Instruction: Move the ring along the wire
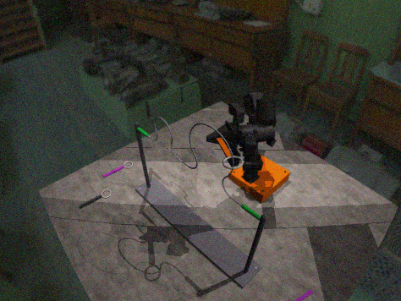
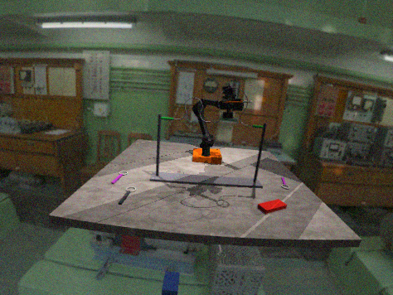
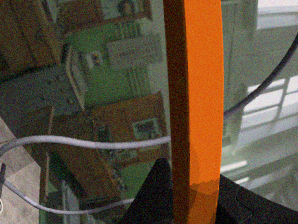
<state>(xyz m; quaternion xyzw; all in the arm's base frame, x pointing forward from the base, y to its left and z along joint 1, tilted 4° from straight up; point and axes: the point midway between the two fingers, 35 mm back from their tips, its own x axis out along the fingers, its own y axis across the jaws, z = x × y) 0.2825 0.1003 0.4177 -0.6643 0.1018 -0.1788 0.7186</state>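
The pale ring (image 1: 223,162) (image 2: 247,102) is being held aloft by its slim, straight-sided orange handle (image 1: 225,148) (image 2: 234,101) (image 3: 205,90), which is being gripped and, in the exterior view, is being kept nearly level. In the top view, the ring's opening is being crossed by the thin grey wire (image 1: 195,167) (image 3: 90,145); whether contact is being made cannot be told. The wire is being carried in bends between two upright dark posts (image 1: 144,156) (image 1: 254,245) (image 2: 158,145) (image 2: 259,155), with straight green parts (image 1: 143,132) (image 1: 252,211) (image 2: 167,118) (image 2: 258,126) being borne beside their tops. The ring is being held apart from both green parts.
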